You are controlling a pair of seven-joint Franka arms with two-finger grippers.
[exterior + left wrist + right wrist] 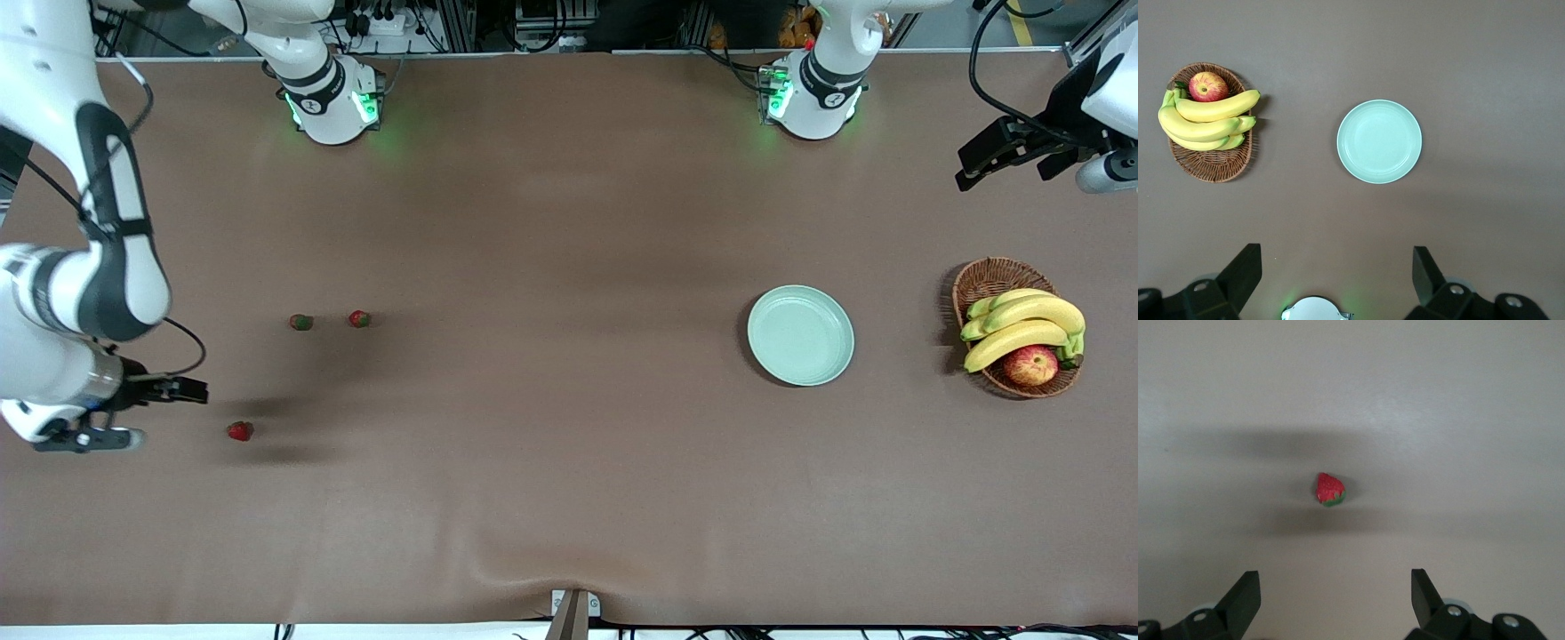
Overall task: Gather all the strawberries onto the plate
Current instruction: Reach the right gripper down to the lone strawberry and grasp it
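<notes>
Three strawberries (240, 431) are lying on the brown table (569, 462) toward the right arm's end, two side by side and one nearer the front camera. The right gripper (133, 413) is hovering beside that nearest one, fingers spread and holding nothing. The plate (800, 335) is sitting bare near the fruit basket (978, 280). The left gripper (1013, 156) is waiting, fingers apart, high at its end. No writing is readable.

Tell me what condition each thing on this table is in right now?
Strawberries: all three loose on the table, none collected.
Plate: empty.
Wicker basket: full, holding bananas and an apple.
Right gripper: jaws open, empty, beside the strawberry nearest the front camera.
Left gripper: jaws open, empty, waiting above the table's end.
</notes>
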